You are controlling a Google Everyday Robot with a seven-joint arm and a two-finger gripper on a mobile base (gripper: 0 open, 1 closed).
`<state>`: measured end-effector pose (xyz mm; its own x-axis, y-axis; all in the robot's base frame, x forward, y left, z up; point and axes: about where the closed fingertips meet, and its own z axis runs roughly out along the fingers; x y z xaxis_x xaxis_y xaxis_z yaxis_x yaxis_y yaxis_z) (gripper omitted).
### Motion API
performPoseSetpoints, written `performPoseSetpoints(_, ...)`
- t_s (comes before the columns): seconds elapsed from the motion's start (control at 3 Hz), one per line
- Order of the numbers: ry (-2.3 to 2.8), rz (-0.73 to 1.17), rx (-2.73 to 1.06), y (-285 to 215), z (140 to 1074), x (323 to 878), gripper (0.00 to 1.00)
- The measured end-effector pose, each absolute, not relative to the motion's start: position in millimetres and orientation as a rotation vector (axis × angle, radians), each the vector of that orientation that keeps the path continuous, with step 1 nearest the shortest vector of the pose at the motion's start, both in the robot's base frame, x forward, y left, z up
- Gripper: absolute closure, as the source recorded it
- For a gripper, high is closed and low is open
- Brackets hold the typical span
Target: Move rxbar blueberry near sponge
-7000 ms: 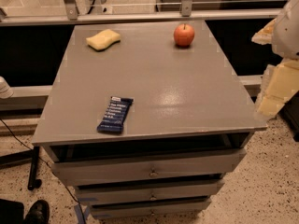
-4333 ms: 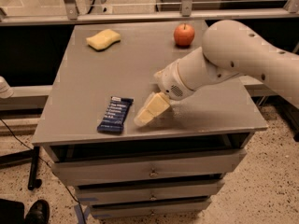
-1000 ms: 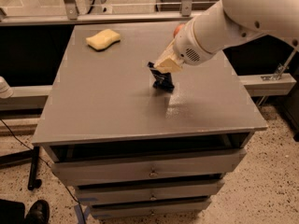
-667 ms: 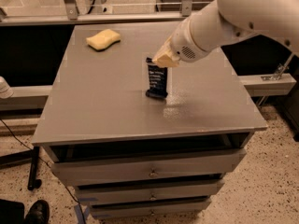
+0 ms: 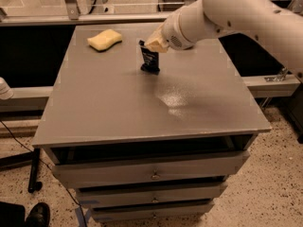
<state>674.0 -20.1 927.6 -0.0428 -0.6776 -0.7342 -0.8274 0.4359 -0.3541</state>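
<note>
The grey tabletop (image 5: 109, 108) is the largest surface, a flat, matt slab with square corners and a thin front lip that overhangs a stack of three drawers (image 5: 151, 167) with small metal pulls. Its front half, from 3 o'clock round through 6 to 9, lies bare apart from a soft patch of glare right of centre, so the widest open room is toward the near edge and the left side. Beyond the far edge a metal rail (image 5: 113, 17) runs across, and speckled terrazzo floor (image 5: 279, 188) surrounds the cabinet.

The white, smooth-shelled arm (image 5: 246, 8) reaches in from 2 o'clock, thick and rounded, over the far right part of the top. The pale yellow sponge (image 5: 104, 39) lies flat at 11 o'clock near the far left corner, soft-looking with pinched, wavy sides, set in from both edges.

The rxbar blueberry (image 5: 150, 60) stands roughly upright at 12 o'clock from the table centre, well inside the far edge. It is a narrow, dark navy wrapper with faint pale print, leaning slightly. It sits at 4 o'clock from the sponge, near it but apart, with bare grey between them. Its lower end seems to meet the tabletop, though that contact is hard to confirm.

The gripper (image 5: 155, 45), cream-coloured and blunt, sits at the bar's upper end with its fingers clenched on the wrapper's top.
</note>
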Motion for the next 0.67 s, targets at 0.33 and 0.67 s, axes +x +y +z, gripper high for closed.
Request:
performPoseSetpoints(0.33,1.71,0.281,-1.289,5.9,917.8,722.1,1.0)
performPoseSetpoints(0.67,1.662,0.381,-1.286,35.5,907.5,764.8,1.0)
